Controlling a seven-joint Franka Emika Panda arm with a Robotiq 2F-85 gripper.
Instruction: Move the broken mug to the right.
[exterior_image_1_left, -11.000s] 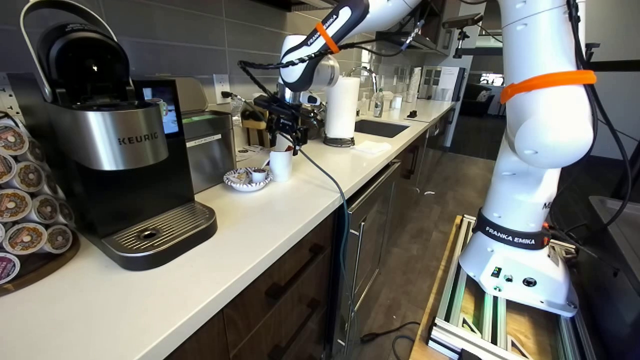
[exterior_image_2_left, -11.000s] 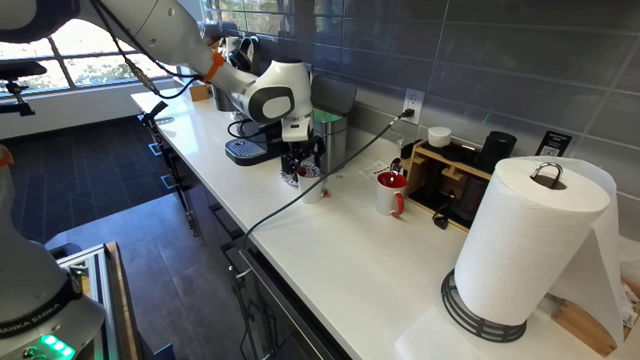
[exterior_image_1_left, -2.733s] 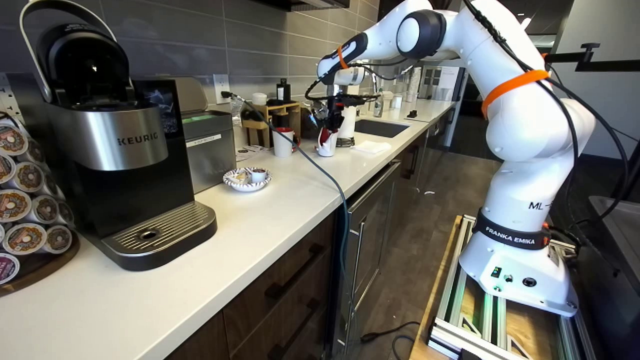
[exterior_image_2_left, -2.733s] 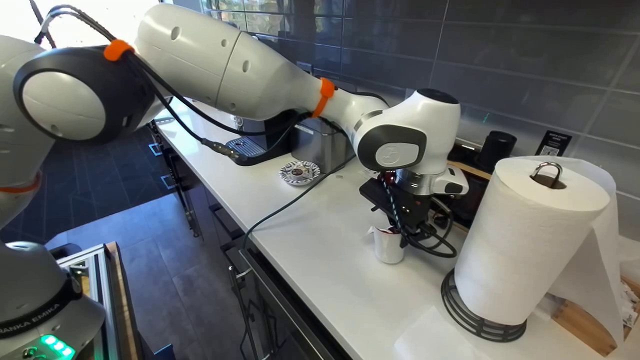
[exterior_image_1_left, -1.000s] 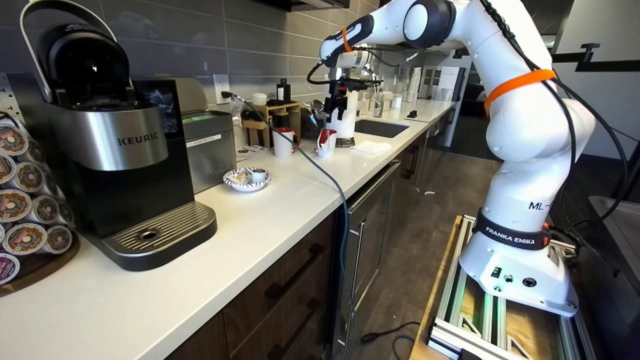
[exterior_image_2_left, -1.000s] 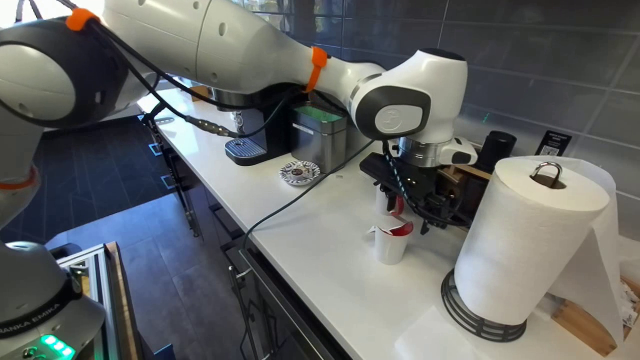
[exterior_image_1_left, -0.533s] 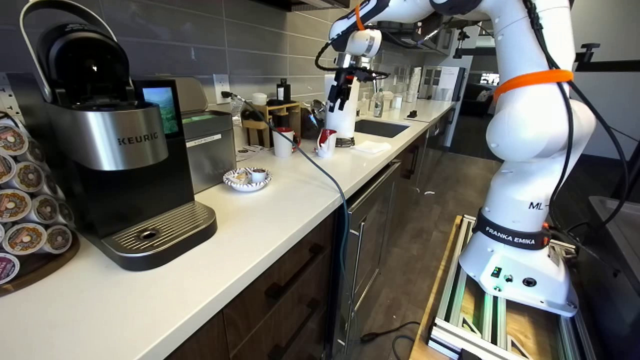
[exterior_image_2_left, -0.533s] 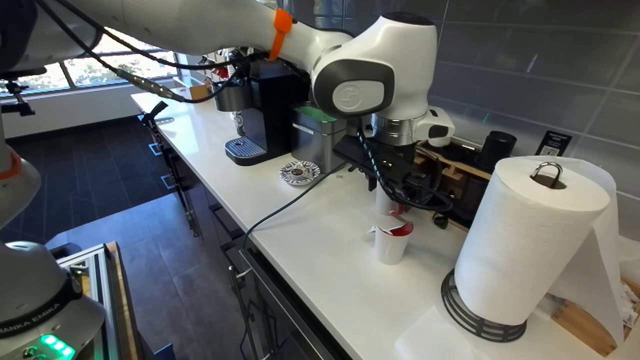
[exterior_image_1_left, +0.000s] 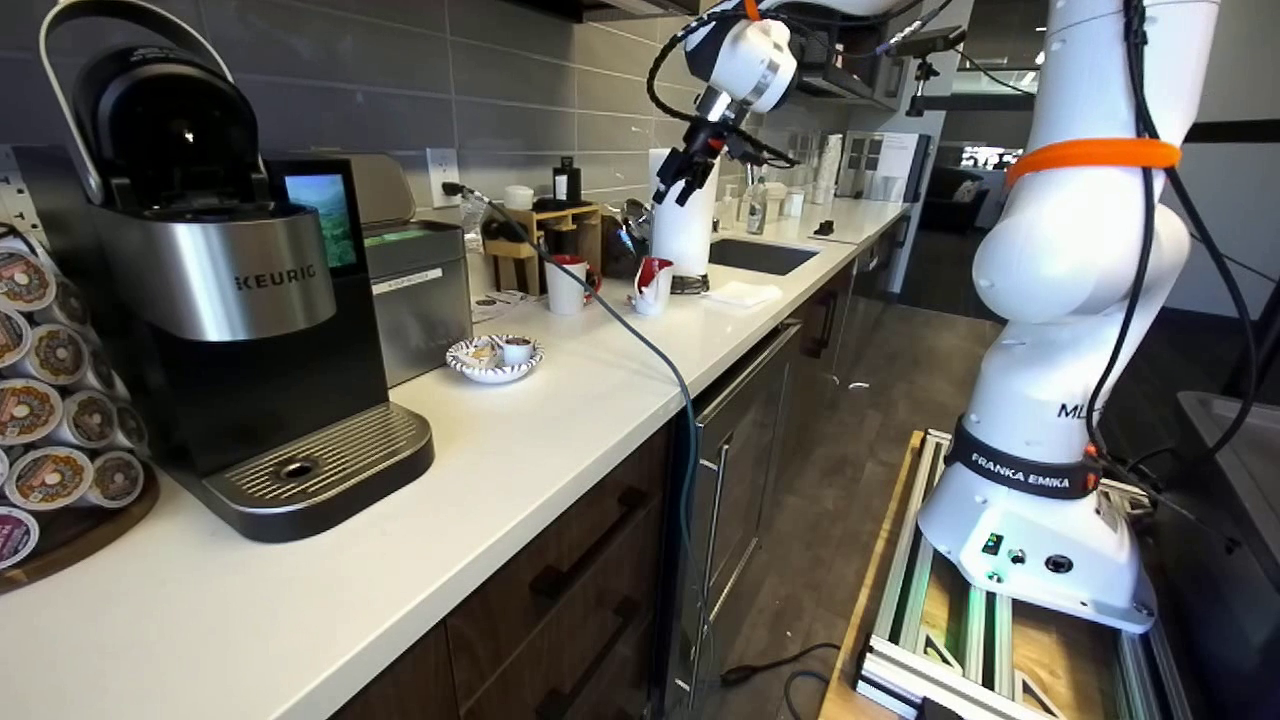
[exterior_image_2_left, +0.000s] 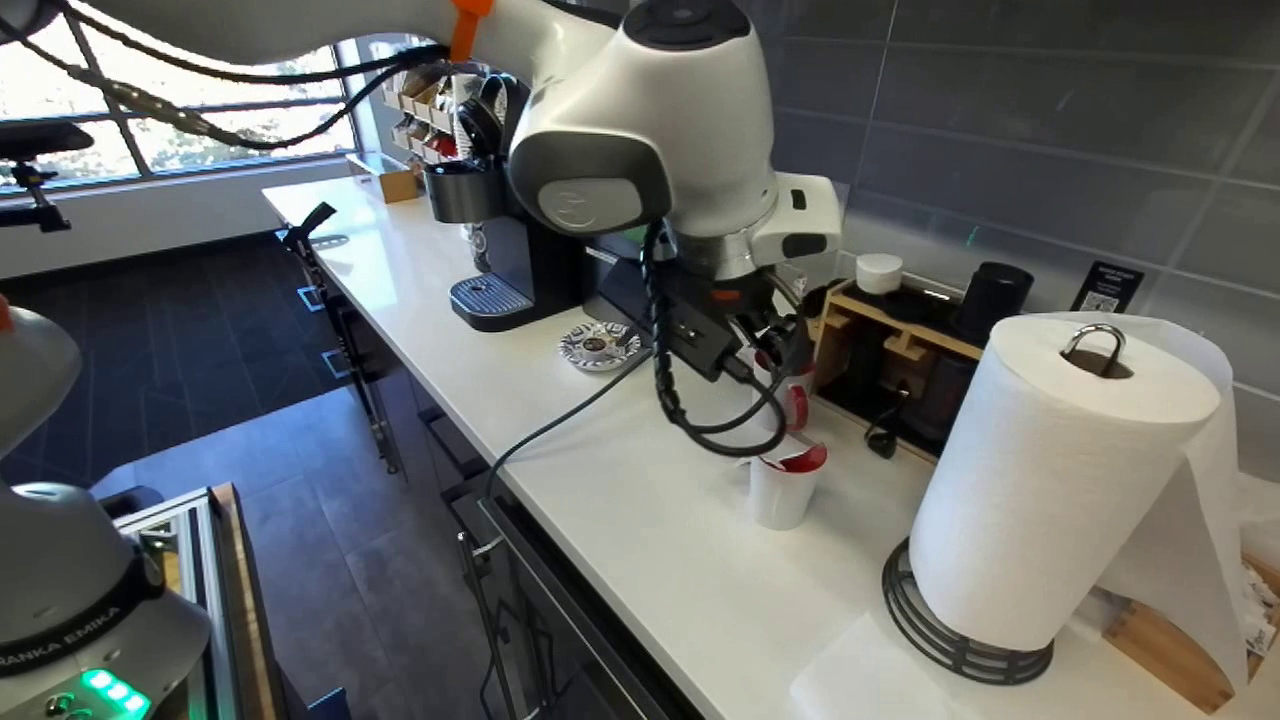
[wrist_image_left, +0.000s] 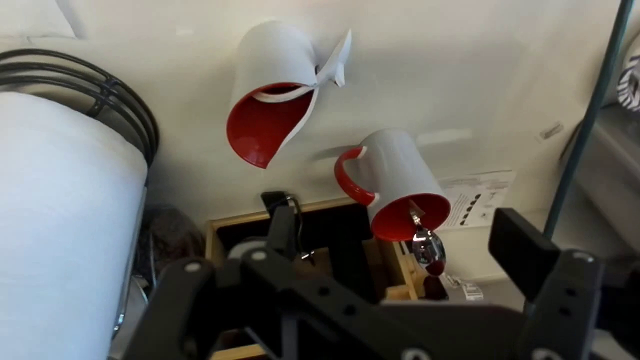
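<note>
In an exterior view: found broken mug (exterior_image_1_left: 655, 295) upright on counter (exterior_image_1_left: 480, 450), red inside, between handled mug (exterior_image_1_left: 563, 292) and roll (exterior_image_1_left: 684, 240) (roll set farther back, partly covered by gripper (exterior_image_1_left: 671, 197)). Noted gripper tilted in mid-air, higher than both mugs and well apart from them. Logged in foreground: coffee maker (exterior_image_1_left: 280, 265), bin (exterior_image_1_left: 425, 295) and patterned dish (exterior_image_1_left: 492, 375) with cup (exterior_image_1_left: 518, 351) in it. Traced cable (exterior_image_1_left: 650, 346) from outlet (exterior_image_1_left: 440, 168), past handled mug, to counter edge and down.

In an exterior view: found broken mug in front of handled mug and left of roll, apart from stand (exterior_image_2_left: 970, 662) under roll. Read rim as uneven, with red lining showing above white side. Saw camera (exterior_image_2_left: 690, 325) and cord (exterior_image_2_left: 662, 350) covering most of gripper (cannot tell its spread from here). Noted rack (exterior_image_2_left: 905, 345) behind handled mug, at the back of the counter.

In wrist view: read fingers (wrist_image_left: 520, 245) as wide apart, one to each side of handled mug as seen from here. Found broken mug farther up the view, beyond the fingertips and apart from them. Read deep break down one side of rim, plus white stub (wrist_image_left: 336, 64) jutting outward. Located it between stand at left and handled mug at lower right, apart from both. Saw spoon (wrist_image_left: 428, 247) leaning out of handled mug, and printed sheet (wrist_image_left: 475, 200) just beside that mug on the counter.
</note>
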